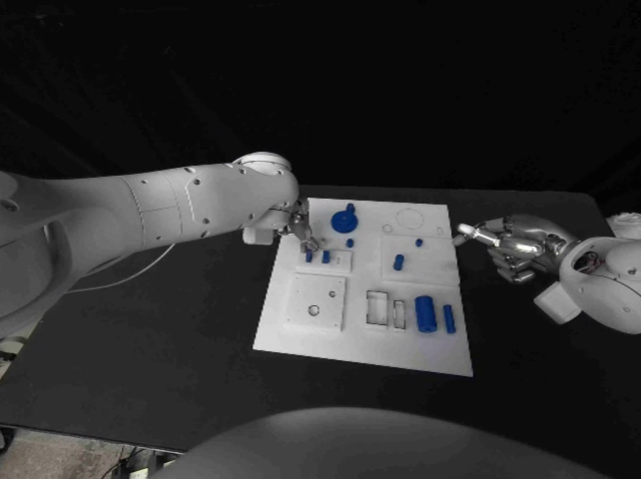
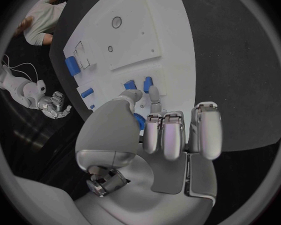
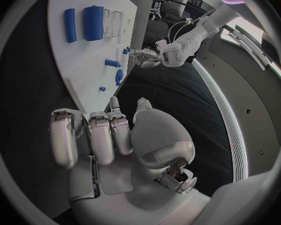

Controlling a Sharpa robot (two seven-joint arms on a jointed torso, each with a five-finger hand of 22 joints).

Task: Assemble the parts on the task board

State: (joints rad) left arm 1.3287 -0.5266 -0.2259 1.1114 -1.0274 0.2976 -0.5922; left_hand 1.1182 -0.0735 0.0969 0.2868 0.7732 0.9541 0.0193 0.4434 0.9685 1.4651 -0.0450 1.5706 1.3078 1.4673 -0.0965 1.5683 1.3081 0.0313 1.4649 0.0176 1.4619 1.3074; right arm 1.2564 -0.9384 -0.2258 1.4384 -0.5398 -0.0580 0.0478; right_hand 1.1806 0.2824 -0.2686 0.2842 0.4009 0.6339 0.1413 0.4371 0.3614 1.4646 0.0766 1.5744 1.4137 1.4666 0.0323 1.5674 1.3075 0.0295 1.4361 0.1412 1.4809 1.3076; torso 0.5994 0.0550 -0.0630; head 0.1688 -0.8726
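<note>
- While the task board (image 1: 320,329) lies mid-table, the left hand (image 1: 295,225) hovers empty, fingers apart, over two small blue pegs (image 1: 317,256) near its far left corner.
- Right hand (image 1: 515,247), curled on nothing, sits just off the board's right edge.

We take this for a robotics lab or demo stand. A black counter (image 1: 148,349) stands before a black backdrop, and on it lies a white task board (image 1: 371,334) with blue parts (image 1: 425,313) and empty cut-outs. At nine o'clock a cable (image 1: 119,274) trails beside the arm. In the right wrist view a curved pale light strip (image 3: 225,115) bounds the stand, with metal frames behind.
</note>
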